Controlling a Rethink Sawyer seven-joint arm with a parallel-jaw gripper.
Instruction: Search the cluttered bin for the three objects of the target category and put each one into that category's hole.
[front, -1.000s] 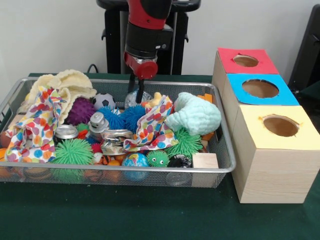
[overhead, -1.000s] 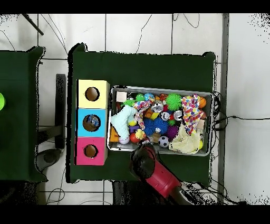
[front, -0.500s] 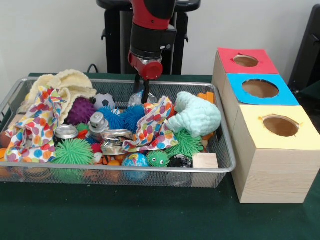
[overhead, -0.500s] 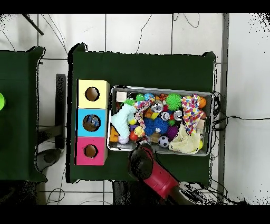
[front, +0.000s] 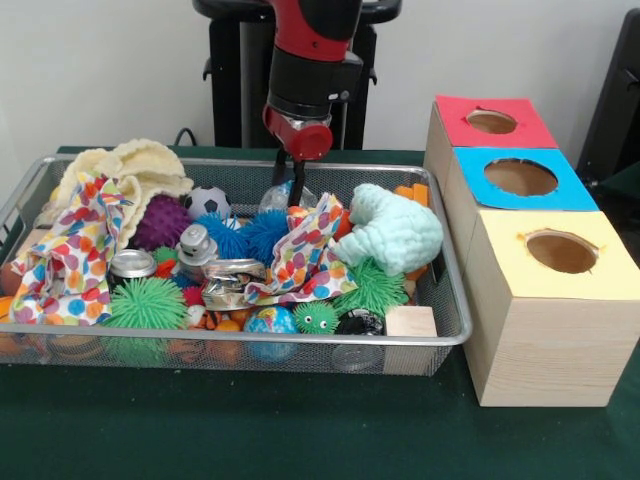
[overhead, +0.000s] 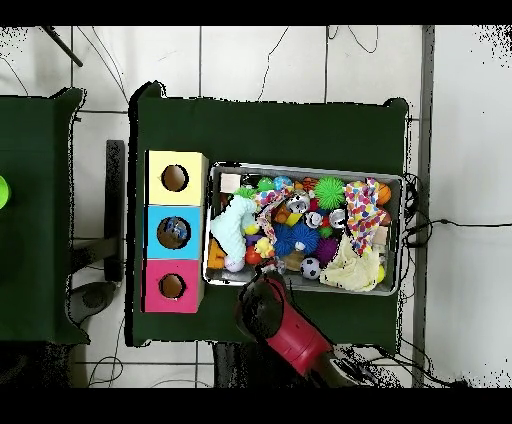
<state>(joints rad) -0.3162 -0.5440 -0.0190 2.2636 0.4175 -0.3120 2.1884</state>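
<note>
The wire bin (front: 250, 341) is packed with toys, cloths and cans. My gripper (front: 289, 190) reaches down into its far middle, fingers wide open at a clear plastic piece (front: 273, 197) that lies beside a dotted cloth (front: 305, 255). Three boxes with round holes stand in a row to the right: red (front: 455, 115), blue (front: 480, 165) and yellow (front: 545, 330). In the overhead view the arm (overhead: 275, 320) covers the gripper at the bin's (overhead: 396, 235) lower left edge, near the red box (overhead: 155, 285).
Around the gripper lie a mint knitted cloth (front: 395, 228), blue spiky balls (front: 250, 235), a small soccer ball (front: 207, 202) and a purple spiky ball (front: 160, 222). Nearer the front are a crushed can (front: 232, 280), green spiky balls (front: 148, 302) and a wooden block (front: 410, 322).
The arm has slid toward the boxes along the bin's far side at about the same height. The clear plastic piece has shifted with the fingers.
</note>
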